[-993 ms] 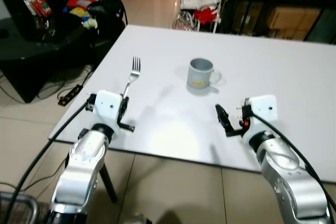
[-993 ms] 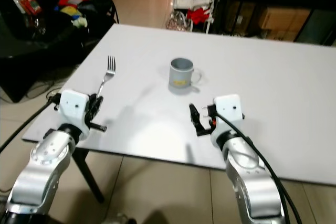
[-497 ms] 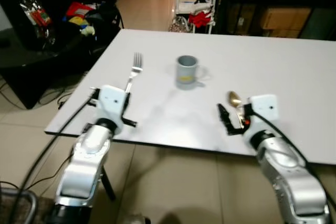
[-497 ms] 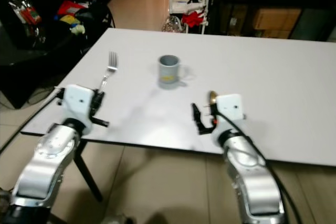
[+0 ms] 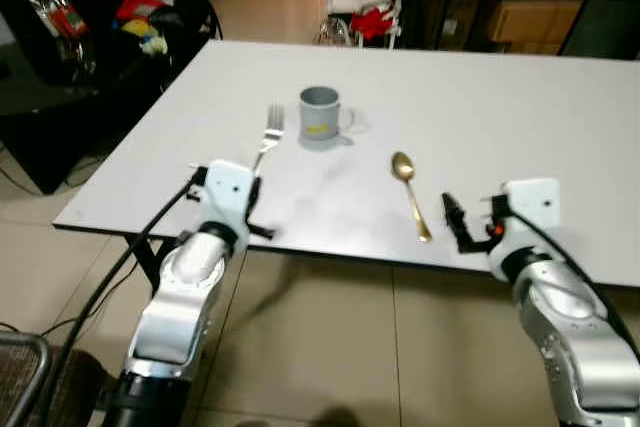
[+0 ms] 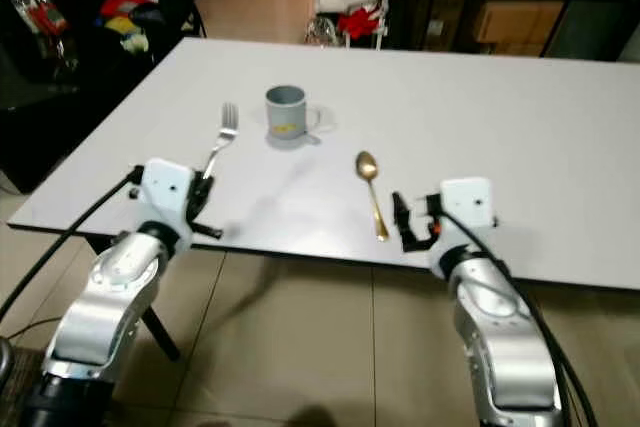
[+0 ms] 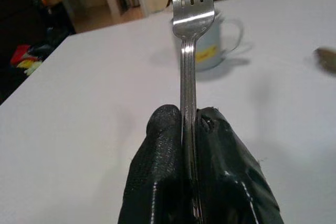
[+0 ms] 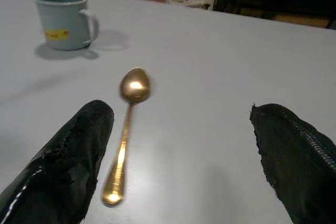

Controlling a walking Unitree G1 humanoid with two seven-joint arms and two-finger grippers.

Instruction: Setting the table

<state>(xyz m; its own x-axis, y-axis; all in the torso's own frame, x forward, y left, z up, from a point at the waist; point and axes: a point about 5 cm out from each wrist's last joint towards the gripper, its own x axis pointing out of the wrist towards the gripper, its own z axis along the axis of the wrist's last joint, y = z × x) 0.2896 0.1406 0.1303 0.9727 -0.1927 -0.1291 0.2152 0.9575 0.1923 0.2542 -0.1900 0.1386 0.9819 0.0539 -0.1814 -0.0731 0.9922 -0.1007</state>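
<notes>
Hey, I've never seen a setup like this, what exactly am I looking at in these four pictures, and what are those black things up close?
This is a humanoid robot setting a table. The two wide pictures come from a stereo camera on its head, looking down at its own silver arms and a white table. The two close pictures come from cameras on its wrists, looking along each gripper's black fingers.

On the table stand a grey mug with a yellow mark and, nearer the robot's right arm, a gold spoon lying flat.

The left gripper is shut on the handle of a silver fork, whose tines point toward the mug. The right gripper is open and holds nothing; in its wrist picture the spoon lies just ahead, near one finger.

Behind the table are dark furniture and some coloured clutter on the floor.
</notes>
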